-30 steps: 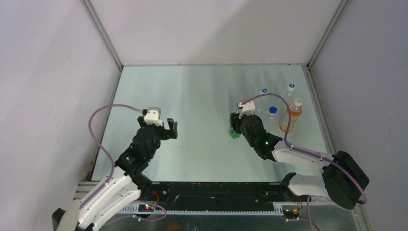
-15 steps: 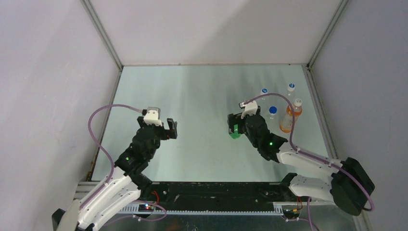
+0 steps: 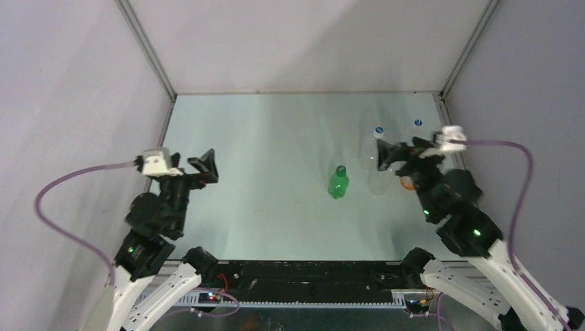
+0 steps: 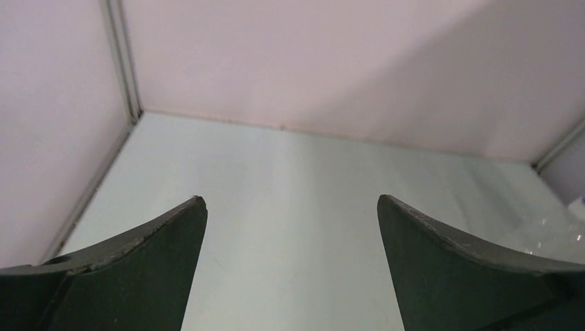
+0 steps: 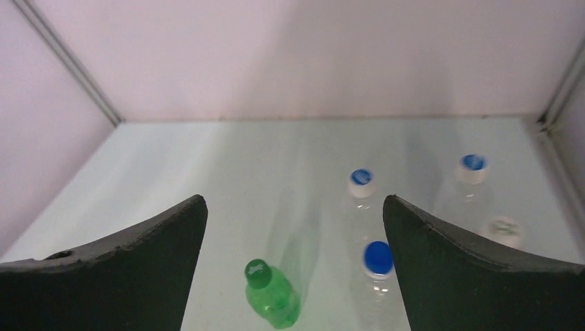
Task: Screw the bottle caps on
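Top external, then wrists: left gripper (image 3: pixel 192 167) and right gripper (image 3: pixel 399 153) both gaped wide, holding nothing.
From above, the green bottle (image 3: pixel 338 185) stood alone mid-table wearing its green cap (image 3: pixel 339 169), with bare table (image 3: pixel 276 131) all around. The right arm overhung the bottle cluster by the right wall (image 3: pixel 517 103), covering most of the orange bottle (image 3: pixel 408 183), with the left white-and-blue cap (image 3: pixel 379 130) and right white-and-blue cap (image 3: pixel 418 123) showing behind it. Left wrist: spread fingers (image 4: pixel 152 276) framed open surface running to the back wall (image 4: pixel 310 62) and the left corner post (image 4: pixel 121 55). Right wrist: between spread fingers sat the green cap, the solid blue cap (image 5: pixel 378 256) just right of it on a clear bottle (image 5: pixel 378 296), both white-and-blue caps farther back, and a plain white cap (image 5: pixel 506 227) nearest the right wall; none touched.
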`<state>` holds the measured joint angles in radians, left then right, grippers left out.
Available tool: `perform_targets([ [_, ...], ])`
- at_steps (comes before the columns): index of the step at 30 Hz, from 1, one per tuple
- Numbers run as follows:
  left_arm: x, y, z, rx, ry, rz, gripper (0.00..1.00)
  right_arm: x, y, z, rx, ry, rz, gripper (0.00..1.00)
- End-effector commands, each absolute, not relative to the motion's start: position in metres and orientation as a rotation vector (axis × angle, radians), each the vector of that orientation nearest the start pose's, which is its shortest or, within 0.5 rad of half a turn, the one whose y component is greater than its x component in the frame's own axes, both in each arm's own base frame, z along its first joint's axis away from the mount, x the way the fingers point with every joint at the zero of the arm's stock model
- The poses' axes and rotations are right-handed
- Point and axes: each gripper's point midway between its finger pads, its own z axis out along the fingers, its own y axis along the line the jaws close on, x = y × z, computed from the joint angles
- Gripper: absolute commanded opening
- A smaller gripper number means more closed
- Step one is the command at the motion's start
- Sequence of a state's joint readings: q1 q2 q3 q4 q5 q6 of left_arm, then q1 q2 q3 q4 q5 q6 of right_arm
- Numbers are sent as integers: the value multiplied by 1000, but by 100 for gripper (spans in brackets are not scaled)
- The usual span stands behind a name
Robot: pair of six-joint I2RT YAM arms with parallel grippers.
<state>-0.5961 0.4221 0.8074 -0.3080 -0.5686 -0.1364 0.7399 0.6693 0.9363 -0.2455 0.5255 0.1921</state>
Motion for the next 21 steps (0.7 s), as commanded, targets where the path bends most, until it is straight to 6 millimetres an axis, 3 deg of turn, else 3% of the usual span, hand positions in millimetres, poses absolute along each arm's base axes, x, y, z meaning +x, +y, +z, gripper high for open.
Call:
perform_targets([
  [1, 197, -4, 382, -182, 1407, -74, 100, 214, 56, 393, 50, 1477, 201, 99],
  [5, 174, 23, 399, -246, 1335, -43, 100, 183, 13, 411, 136, 1384, 178, 99],
  [9, 158, 40, 401, -289, 1302, -36, 100, 160, -12, 412, 150, 1340, 168, 99],
  [14, 147, 48, 395, -313, 1301, -43, 100, 143, -30, 410, 180, 1309, 178, 99],
  [21, 142, 45, 388, -283, 1296, -74, 100, 139, -35, 401, 173, 1329, 173, 99],
])
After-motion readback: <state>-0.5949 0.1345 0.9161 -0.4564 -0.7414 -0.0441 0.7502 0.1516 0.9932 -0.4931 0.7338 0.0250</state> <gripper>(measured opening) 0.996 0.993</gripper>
